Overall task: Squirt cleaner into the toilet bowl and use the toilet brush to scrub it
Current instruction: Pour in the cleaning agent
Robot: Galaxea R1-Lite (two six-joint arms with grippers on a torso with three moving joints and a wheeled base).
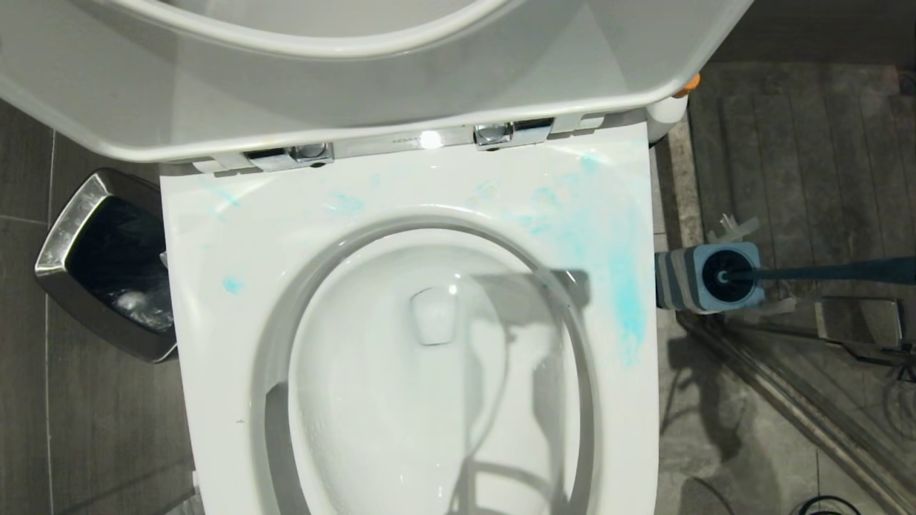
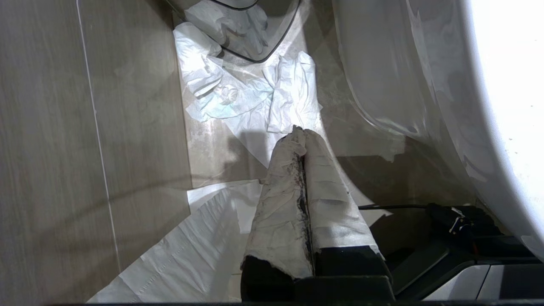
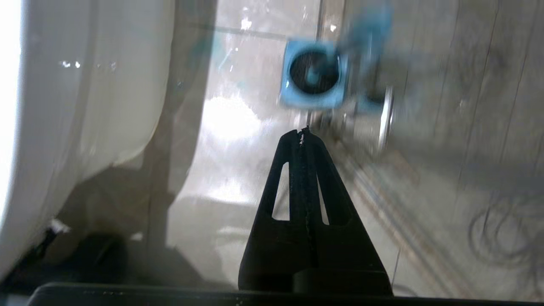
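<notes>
1. The left gripper (image 2: 302, 132) shows only in the left wrist view. It hangs low on the left of the toilet, over the floor (image 2: 85, 148). Its fingers, wrapped in white paper, are pressed together and hold nothing.
2. That view alone shows crumpled white paper (image 2: 238, 97) lying on the floor just past the gripper.
3. The right gripper (image 3: 302, 131) shows only in the right wrist view. It hangs low on the right of the toilet. Its black fingers are pressed together and hold nothing.
4. The toilet bowl (image 1: 429, 372) is in the middle, near the robot. Seat and lid (image 1: 358, 93) stand up at the far end. Blue smears (image 1: 622, 286) mark the rim, mostly on the right.
5. The waste bin (image 1: 71, 229) stands on the left, close by the toilet. It has a black bag in it.
6. The toilet brush (image 1: 823, 272) sits in its holder (image 1: 676, 280), just right of the toilet. The black head is down inside.
7. Far right, the cleaner (image 1: 669, 107) peeks out from behind the lid, mostly hidden.
</notes>
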